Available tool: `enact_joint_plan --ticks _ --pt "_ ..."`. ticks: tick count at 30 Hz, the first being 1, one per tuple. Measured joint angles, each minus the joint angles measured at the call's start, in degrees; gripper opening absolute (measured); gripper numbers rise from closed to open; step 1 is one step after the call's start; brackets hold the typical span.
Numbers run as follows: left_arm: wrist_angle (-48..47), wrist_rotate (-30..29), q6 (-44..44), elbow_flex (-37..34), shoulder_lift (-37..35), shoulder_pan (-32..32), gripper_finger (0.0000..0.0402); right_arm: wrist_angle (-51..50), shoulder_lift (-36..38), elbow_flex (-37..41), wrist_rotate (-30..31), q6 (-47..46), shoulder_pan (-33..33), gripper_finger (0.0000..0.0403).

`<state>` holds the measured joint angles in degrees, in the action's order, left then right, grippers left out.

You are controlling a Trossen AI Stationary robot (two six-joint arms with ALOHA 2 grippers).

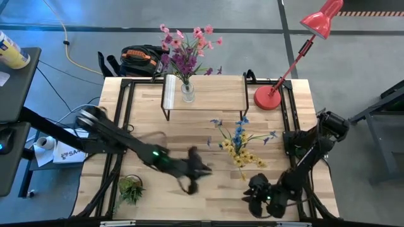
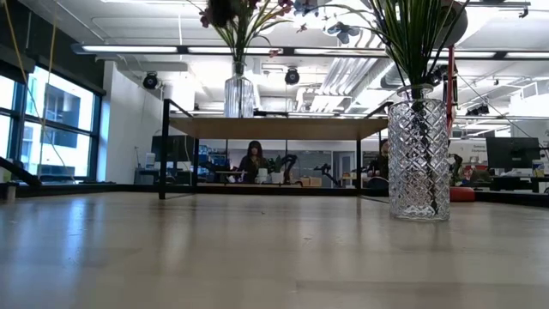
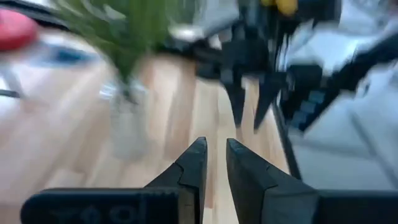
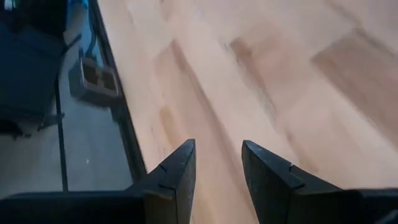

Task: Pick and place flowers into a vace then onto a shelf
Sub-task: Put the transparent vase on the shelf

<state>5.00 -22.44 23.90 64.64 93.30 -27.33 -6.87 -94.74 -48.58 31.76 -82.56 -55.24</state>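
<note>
The pink and purple flowers [image 1: 186, 47] stand in a glass vase [image 1: 187, 93] on the shelf [image 1: 214, 94]; the vase also shows in the low view [image 2: 238, 94]. The blue and yellow flowers [image 1: 240, 145] stand in a cut-glass vase [image 2: 419, 159] on the tabletop, in front of the shelf. My left gripper [image 1: 203, 170] is empty at mid-table, left of that vase [image 3: 127, 124], its fingers a narrow gap apart [image 3: 214, 149]. My right gripper [image 1: 254, 200] is open and empty over the near right part of the table [image 4: 217, 152].
A small green plant tuft [image 1: 130, 189] lies near the table's near left corner. A red desk lamp [image 1: 268, 98] stands at the far right, beside the shelf. Black frame rails [image 1: 126, 113] run along the table's sides. The right arm's fingers show in the left wrist view [image 3: 249, 102].
</note>
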Motion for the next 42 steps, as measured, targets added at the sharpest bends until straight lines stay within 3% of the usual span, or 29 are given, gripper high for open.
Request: enact_joint_plan --ticks 5,13,22,27,33,38,42 --pt "11.16 0.84 -0.1 -17.32 -11.99 -0.42 0.0095 -0.02 0.0 -0.02 2.92 1.37 2.79 0.0122" --pt "10.7 13.19 0.93 -28.54 -18.55 -0.44 0.0095 -5.87 0.88 0.0 -0.98 -2.0 8.94 0.0122" --pt "11.25 15.48 -5.66 -29.92 -18.5 -0.42 0.0095 -12.79 7.4 -0.11 -7.97 -7.19 6.14 0.0122" --pt "14.9 9.85 -6.94 -29.92 -18.5 -0.37 0.0095 -23.4 10.43 -0.11 -11.94 -10.93 2.63 0.0122" --pt "25.22 8.6 -5.61 -29.81 -18.48 -0.37 0.0095 -34.98 12.02 -0.11 -10.61 -8.96 3.1 0.0122" --pt "24.99 4.8 -1.24 -29.81 -18.48 0.21 0.0095 -39.0 11.68 2.01 -9.64 -4.3 5.45 0.0124" --pt "25.45 3.3 0.82 -29.81 -18.48 2.22 0.0095 -38.68 11.65 4.6 -8.25 -2.34 7.44 0.015"
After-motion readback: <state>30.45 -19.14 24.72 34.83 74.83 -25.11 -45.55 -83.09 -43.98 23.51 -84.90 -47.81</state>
